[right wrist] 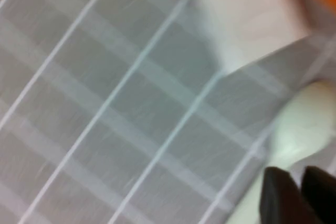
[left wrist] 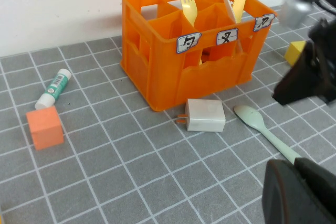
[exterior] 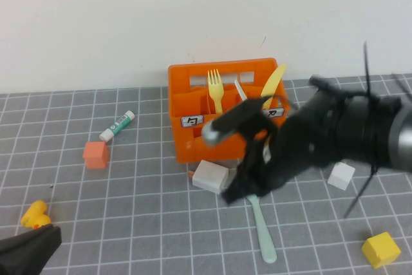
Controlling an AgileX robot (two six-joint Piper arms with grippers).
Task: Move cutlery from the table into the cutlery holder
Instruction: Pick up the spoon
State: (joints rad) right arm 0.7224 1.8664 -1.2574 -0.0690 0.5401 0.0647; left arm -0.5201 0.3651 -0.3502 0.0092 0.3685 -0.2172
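The orange cutlery holder (exterior: 193, 140) stands at the back middle of the table (exterior: 129, 223). It holds the yellow fork (exterior: 214, 88), the cream-white knife (exterior: 241, 89) and the yellow knife (exterior: 273, 85), all upright. The mint-green spoon (exterior: 264, 230) lies flat on the table in front of the holder. My right gripper (exterior: 241, 188) hovers over the spoon's bowl, fingers close together and holding nothing. It also shows in the right wrist view (right wrist: 296, 182) above the bowl (right wrist: 302, 129). My left gripper (exterior: 26, 249) sits shut and empty at the front left, and shows in the left wrist view (left wrist: 294, 163).
A white block (exterior: 211, 176) lies against the holder's front, next to the spoon's bowl. A glue stick (exterior: 117, 125) and an orange cube (exterior: 96, 154) are left of the holder. A white cube (exterior: 341, 175), a yellow cube (exterior: 381, 249) and a yellow toy (exterior: 35, 216) also lie about.
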